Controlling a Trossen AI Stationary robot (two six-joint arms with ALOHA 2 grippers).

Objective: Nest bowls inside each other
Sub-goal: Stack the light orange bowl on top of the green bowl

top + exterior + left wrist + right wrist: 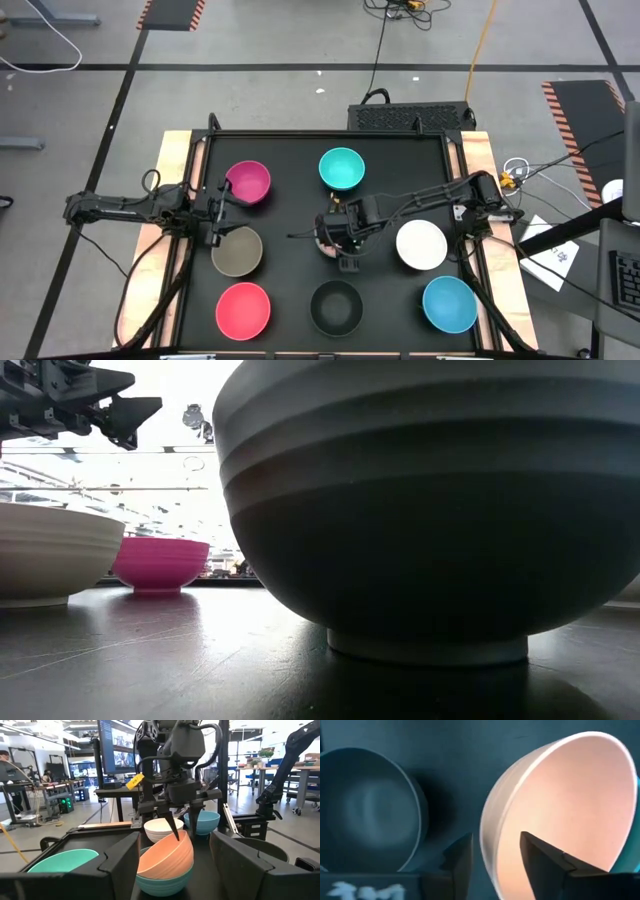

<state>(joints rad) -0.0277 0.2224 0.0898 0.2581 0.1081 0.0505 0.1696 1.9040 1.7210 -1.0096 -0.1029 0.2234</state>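
Note:
In the high view my right gripper (336, 240) is at the table's middle, open around the rim of the salmon-orange bowl (165, 855). That bowl sits tilted with its lower part inside a dark green bowl (165, 882). My left gripper (216, 215) hovers open between the magenta bowl (248, 183) and the olive-grey bowl (237, 250). The other bowls stand on their bases: turquoise (341, 168), white (421, 245), blue (449, 304), black (335, 307) and pink-red (243, 309). My right gripper (492, 860) is open astride the raised side of the salmon-orange bowl's rim (487, 852). One finger (545, 862) is inside the bowl and the other (462, 862) is outside. The fingers come from above, pointing down. The bowl is tilted, its low side lying in the dark green bowl.
A raised rim (300, 133) runs round the black table. In the low view the black bowl (420, 510) fills the front, with the olive-grey bowl (50, 565) and the magenta bowl (160, 563) behind it. Bare table shows between the turquoise and white bowls.

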